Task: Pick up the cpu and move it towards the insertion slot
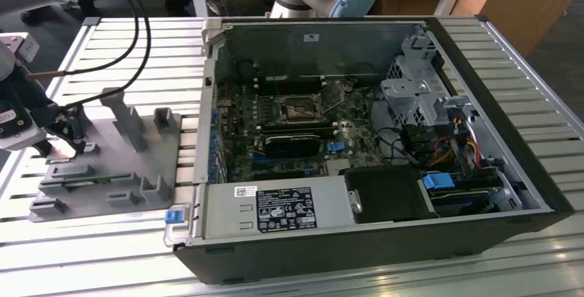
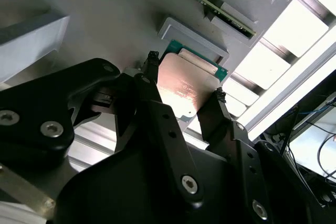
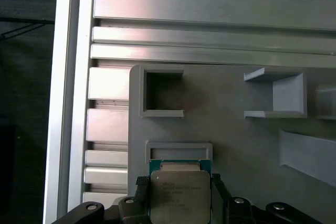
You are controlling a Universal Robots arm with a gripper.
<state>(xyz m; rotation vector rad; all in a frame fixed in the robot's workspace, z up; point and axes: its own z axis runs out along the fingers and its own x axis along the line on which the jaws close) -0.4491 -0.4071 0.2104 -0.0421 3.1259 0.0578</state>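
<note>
The cpu (image 2: 186, 85) (image 3: 178, 192) is a small square chip with a silvery top and a green rim. It sits by a low grey holder on the grey fixture (image 1: 109, 174) at the exterior view's left. My gripper (image 1: 59, 136) (image 2: 186, 77) (image 3: 179, 184) hangs over that fixture, one black fingertip against each opposite edge of the chip, shut on it. Whether the chip is lifted off the fixture cannot be told. The insertion slot (image 1: 297, 111), a silver-framed square socket, lies on the motherboard inside the open computer case, well off toward the exterior view's right of the gripper.
The open computer case (image 1: 493, 105) takes up the middle and right of the slatted aluminium table (image 1: 548, 263). Black cables (image 1: 137, 30) hang above the fixture. A thin green memory strip (image 1: 87, 182) (image 2: 210, 1) rests in the fixture. Upright grey posts (image 1: 123, 115) stand beside the gripper.
</note>
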